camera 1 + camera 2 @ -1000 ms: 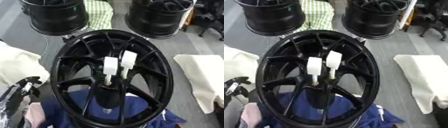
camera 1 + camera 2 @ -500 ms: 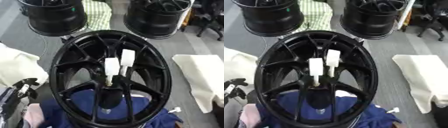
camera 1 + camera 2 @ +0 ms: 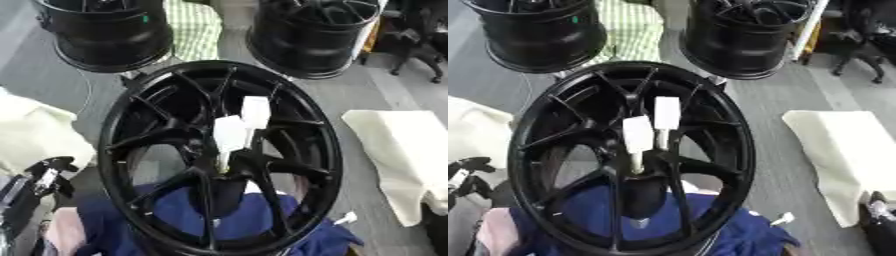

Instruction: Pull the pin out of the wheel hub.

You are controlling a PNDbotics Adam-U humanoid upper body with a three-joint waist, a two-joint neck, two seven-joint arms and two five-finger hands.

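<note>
At about 8 o'clock of the frame the left robot hand [image 3: 42,176] shows at the picture's edge, black, its fingers curled and holding nothing; it sits apart from the wheel's rim with a narrow strip of grey floor [image 3: 96,95] between. Above it, at 9 o'clock, a cream cloth [image 3: 35,135] lies just beside the rim, closing off that side.

The black wheel hub [image 3: 219,155] fills the centre, tilted with its face toward the camera. Two white pins stand in its middle: the left pin [image 3: 229,136], lower and with its stem running down toward the hub's centre, and the right pin [image 3: 255,113] just beside it, higher, toward 1 o'clock. Spokes fan out around both, leaving open gaps only between them. A blue cloth [image 3: 175,215] shows through the lower spokes at 6 o'clock, and a pink patch [image 3: 66,235] sits at 7 o'clock.

At 11 and 1 o'clock two more black wheels [image 3: 109,30] [image 3: 315,32] stand behind, with a green checked cloth [image 3: 194,27] between them. At 3 o'clock a second cream cloth [image 3: 402,155] lies well apart from the rim, with open grey floor between. A small white thing [image 3: 346,218] lies at 5 o'clock near the rim.

The right eye view alone shows a dark shape [image 3: 878,220] at the lower right edge; I cannot tell whether it is the right robot hand.
</note>
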